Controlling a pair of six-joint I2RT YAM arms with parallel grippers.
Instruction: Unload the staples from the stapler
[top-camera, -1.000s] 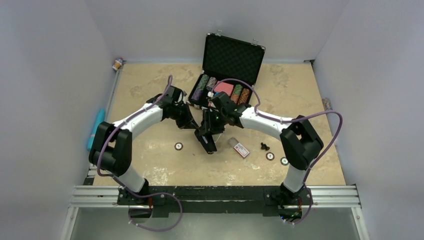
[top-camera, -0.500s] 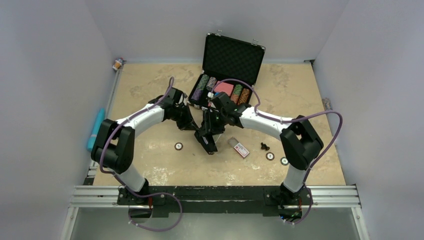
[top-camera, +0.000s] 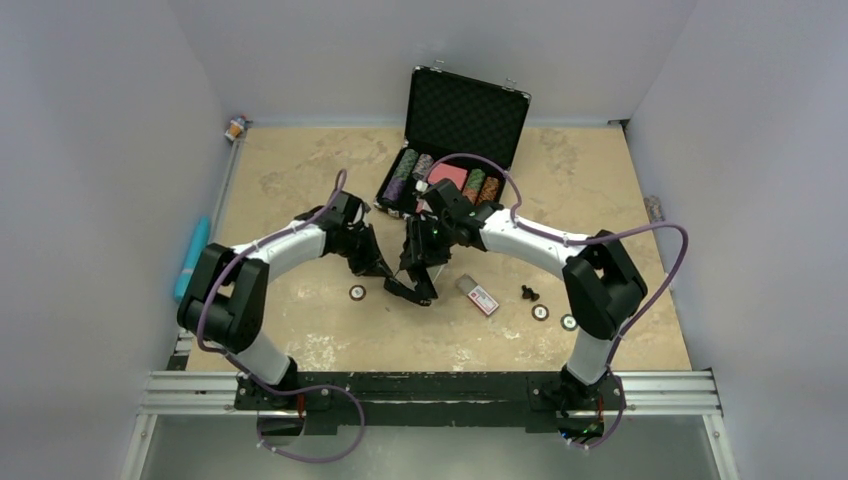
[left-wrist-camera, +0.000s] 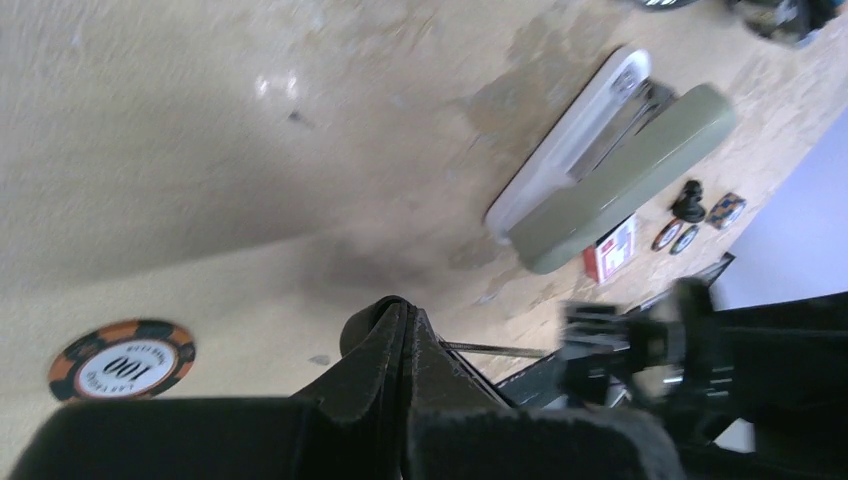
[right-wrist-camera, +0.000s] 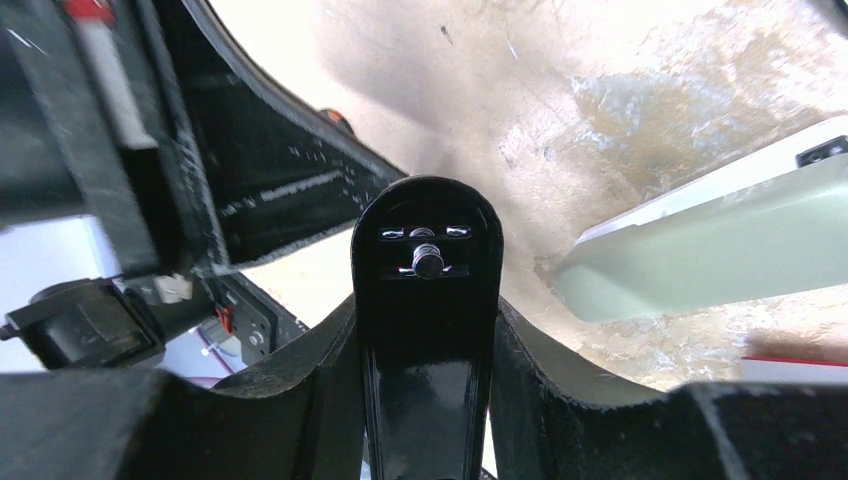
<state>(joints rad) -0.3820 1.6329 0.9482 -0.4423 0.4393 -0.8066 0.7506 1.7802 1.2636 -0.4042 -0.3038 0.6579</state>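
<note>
The slim black stapler (top-camera: 421, 268) is off the table near the middle, and my right gripper (top-camera: 424, 250) is shut on it. In the right wrist view its glossy body (right-wrist-camera: 425, 330) fills the gap between both fingers (right-wrist-camera: 520, 345), with a small pin at its end. My left gripper (top-camera: 384, 272) is just left of it with its fingers pressed together (left-wrist-camera: 405, 318). A thin metal rod (left-wrist-camera: 490, 349) runs from behind those fingertips towards the stapler. A black strip (top-camera: 408, 292) sticks out leftwards from the stapler's lower end. Whether the fingertips pinch the rod's end is hidden.
A pale grey-green bar (top-camera: 464, 284) (left-wrist-camera: 620, 175) (right-wrist-camera: 720, 250) and a red-and-white box (top-camera: 484, 300) lie just right of the grippers. Poker chips (top-camera: 357, 292) (top-camera: 540, 312) and a small black piece (top-camera: 529, 293) dot the table. An open chip case (top-camera: 465, 115) stands behind. A teal object (top-camera: 190, 258) lies at the left edge.
The left gripper has moved down and nearer, away from the stapler. A black strip now sticks out from the stapler's lower end. The right gripper has tilted slightly, still gripping.
</note>
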